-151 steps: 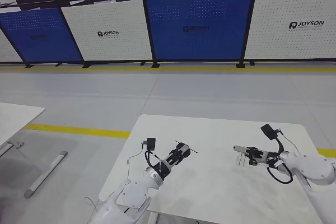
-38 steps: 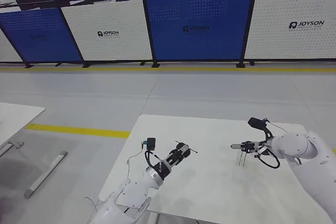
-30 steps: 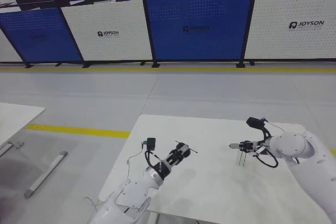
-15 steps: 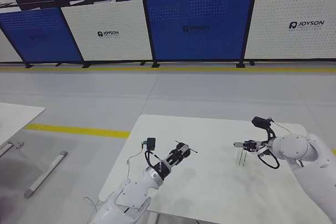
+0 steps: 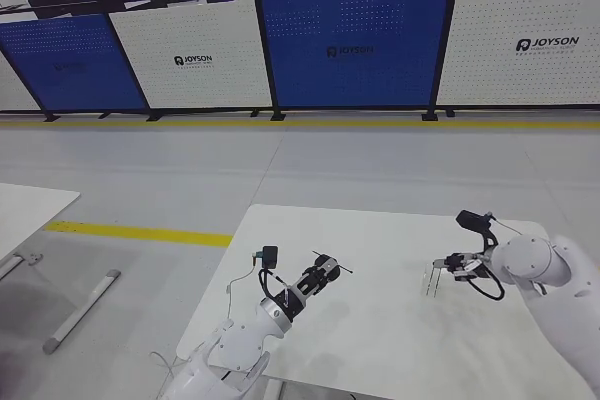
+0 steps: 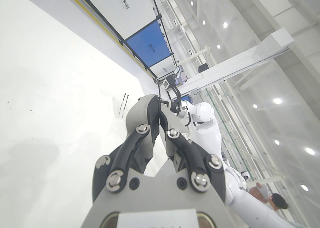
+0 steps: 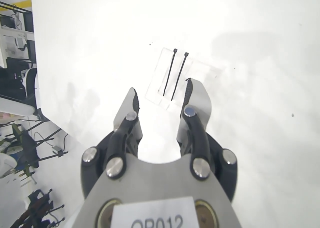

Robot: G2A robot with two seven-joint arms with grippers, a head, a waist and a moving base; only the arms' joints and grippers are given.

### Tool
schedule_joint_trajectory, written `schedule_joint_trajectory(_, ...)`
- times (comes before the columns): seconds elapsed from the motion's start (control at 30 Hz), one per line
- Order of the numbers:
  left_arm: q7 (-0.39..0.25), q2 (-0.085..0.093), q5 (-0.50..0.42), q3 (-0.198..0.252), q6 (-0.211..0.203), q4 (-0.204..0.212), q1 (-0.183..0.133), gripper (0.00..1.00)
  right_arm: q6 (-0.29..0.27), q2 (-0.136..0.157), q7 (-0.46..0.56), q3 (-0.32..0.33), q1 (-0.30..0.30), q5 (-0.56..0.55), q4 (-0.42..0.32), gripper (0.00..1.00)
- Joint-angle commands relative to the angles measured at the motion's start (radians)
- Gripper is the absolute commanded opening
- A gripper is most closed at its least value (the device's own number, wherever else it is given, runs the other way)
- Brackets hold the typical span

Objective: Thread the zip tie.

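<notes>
My left gripper [image 5: 330,264] [image 6: 158,111] hangs over the left part of the white table [image 5: 380,340], shut on a thin black zip tie [image 5: 344,267] that sticks out on both sides of its fingertips. Two more black zip ties [image 5: 431,283] [image 7: 170,74] [image 6: 123,105] lie side by side on a clear plastic sheet [image 7: 202,69] at the table's right. My right gripper [image 5: 442,265] [image 7: 162,89] hovers just above them, open, nothing between its fingers; the ties' pointed ends lie in line with the gap between its fingertips.
The table's rounded left corner and edge [image 7: 40,104] drop to a grey floor. Blue and white pegboard panels [image 5: 350,50] stand far behind. A second white table [image 5: 20,215] sits off to the left.
My right gripper has drawn back a little to the right over the two lying ties and turned its wrist. The left arm with its zip tie has kept still.
</notes>
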Motion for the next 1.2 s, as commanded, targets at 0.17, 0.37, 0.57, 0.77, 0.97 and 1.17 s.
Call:
schedule_joint_trajectory(0.17, 0.0, 0.0, 0.0, 0.0, 0.0, 0.0, 0.0, 0.0, 0.033, -0.018, 0.031, -0.031, 0.024, -0.007, 0.039, 0.36)
schedule_joint_trajectory(0.37, 0.0, 0.0, 0.0, 0.0, 0.0, 0.0, 0.0, 0.0, 0.051, -0.04, 0.021, -0.059, 0.049, -0.003, 0.1, 0.35)
schedule_joint_trajectory(0.57, 0.0, 0.0, 0.0, 0.0, 0.0, 0.0, 0.0, 0.0, 0.055, -0.061, 0.015, -0.085, 0.073, -0.005, 0.151, 0.23)
schedule_joint_trajectory(0.77, 0.0, 0.0, 0.0, 0.0, 0.0, 0.0, 0.0, 0.0, 0.064, -0.082, 0.013, -0.109, 0.092, -0.009, 0.195, 0.22)
schedule_joint_trajectory(0.97, 0.0, 0.0, 0.0, 0.0, 0.0, 0.0, 0.0, 0.0, 0.07, -0.106, 0.01, -0.136, 0.111, -0.012, 0.247, 0.15)
schedule_joint_trajectory(1.17, 0.0, 0.0, 0.0, 0.0, 0.0, 0.0, 0.0, 0.0, 0.058, -0.128, 0.01, -0.154, 0.132, -0.005, 0.3, 0.18)
